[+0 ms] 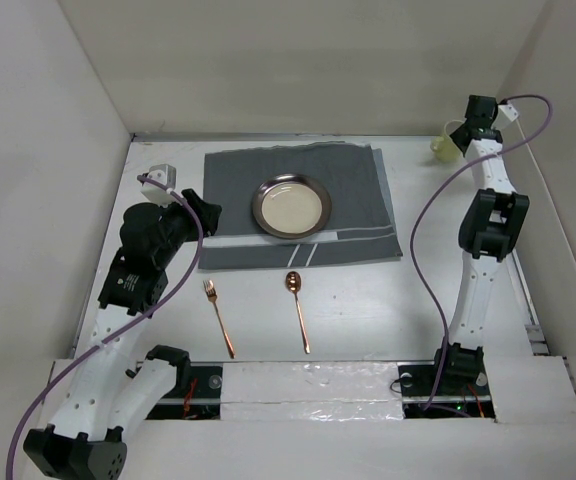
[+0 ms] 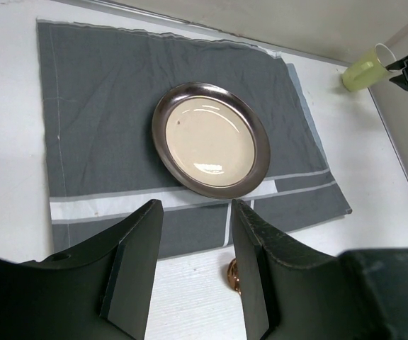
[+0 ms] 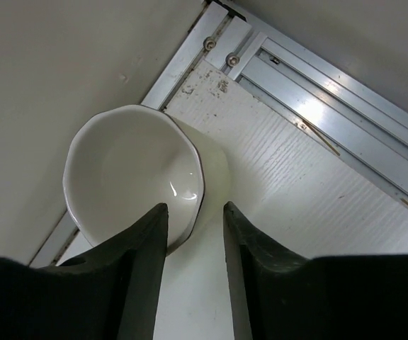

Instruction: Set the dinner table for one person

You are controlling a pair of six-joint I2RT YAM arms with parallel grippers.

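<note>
The white worktop (image 1: 368, 300) spans the whole floor of the booth. On its grey placemat (image 1: 228, 190) sits a metal-rimmed plate (image 1: 291, 205), its cream centre bare. In the far right corner, a pale yellow cup (image 1: 444, 148) stands upright, its inside bare and white. The right pincer (image 3: 195, 212) straddles its rim; I cannot tell whether it is pinching. The left pincer (image 2: 197, 212) is spread, holding nothing.

Dinner table (image 1: 368, 300): white, matte.
- 1 dark grey placemat (image 1: 353, 190), pale stripes along its near edge, far centre.
- 1 plate (image 1: 291, 205), dark metallic rim, cream centre, on the placemat.
- 1 copper fork (image 1: 218, 317) and 1 copper spoon (image 1: 299, 310), side by side but apart on bare tabletop, handles toward the arms.
- 1 pale yellow cup (image 1: 442, 148), far right corner, at the right gripper (image 1: 456, 140).
- Left gripper (image 1: 208, 212) at the placemat's left edge.
</note>
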